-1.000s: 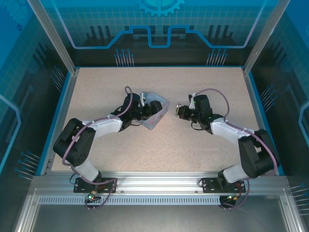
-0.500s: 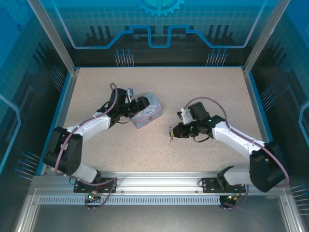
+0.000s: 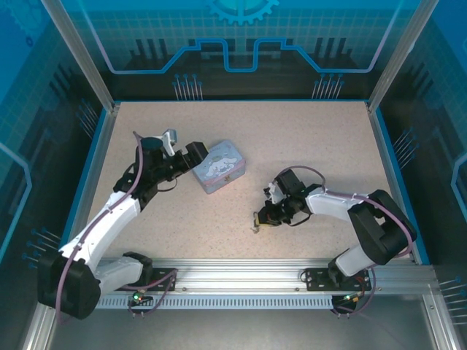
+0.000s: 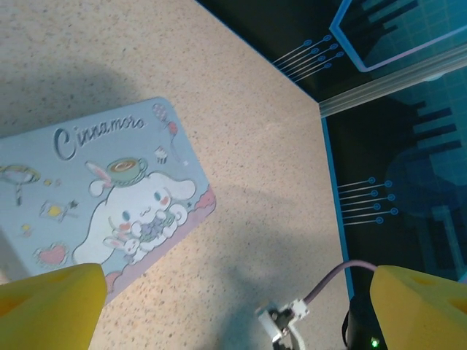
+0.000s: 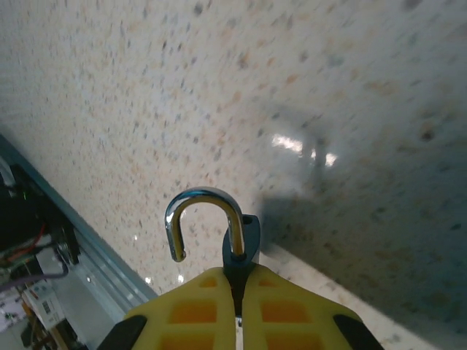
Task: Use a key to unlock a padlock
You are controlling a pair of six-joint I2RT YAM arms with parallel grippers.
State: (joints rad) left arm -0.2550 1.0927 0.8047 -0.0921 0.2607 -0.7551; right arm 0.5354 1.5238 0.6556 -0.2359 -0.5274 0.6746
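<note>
Right of centre, toward the near edge, the padlock (image 5: 246, 235) is pinched between the closed fingers of the right gripper (image 5: 237, 284), one shackle leg out of its body. Farther left, the left gripper (image 4: 233, 310) gapes wide just beside the tin (image 4: 102, 197).

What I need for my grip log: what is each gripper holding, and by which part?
Right gripper: the padlock, pinched by its dark body, shackle open. Left gripper: open, holding nothing.
</note>
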